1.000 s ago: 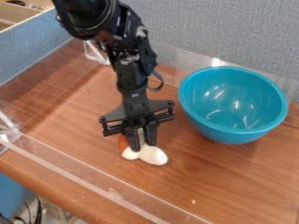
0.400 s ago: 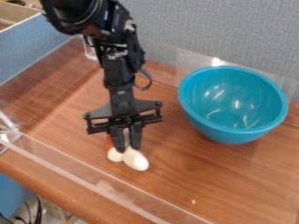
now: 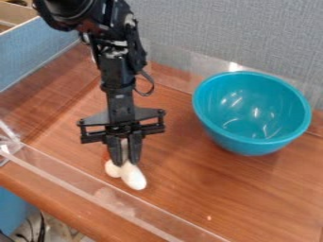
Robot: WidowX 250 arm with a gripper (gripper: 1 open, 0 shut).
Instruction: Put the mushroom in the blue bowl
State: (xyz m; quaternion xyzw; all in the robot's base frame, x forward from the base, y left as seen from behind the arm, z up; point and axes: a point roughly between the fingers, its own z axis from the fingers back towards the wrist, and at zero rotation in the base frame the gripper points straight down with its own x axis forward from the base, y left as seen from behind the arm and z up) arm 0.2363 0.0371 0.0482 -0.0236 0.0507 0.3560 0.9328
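A small cream-white mushroom [image 3: 127, 175] hangs at the tips of my gripper [image 3: 124, 164], low over the wooden table, left of centre. The black fingers point straight down and are shut on the mushroom, whose lower part sticks out below them. To the right stands the large teal-blue bowl [image 3: 251, 112], upright and empty, well apart from the gripper.
The wooden table [image 3: 228, 189] has a clear plastic wall along its front edge [image 3: 113, 213] and left side. A blue-grey panel and a cardboard box [image 3: 25, 38] stand at the back left. A grey wall runs behind the bowl.
The arm has carried the mushroom to the left and toward the front edge, away from the bowl. The fingers have stayed shut on it.
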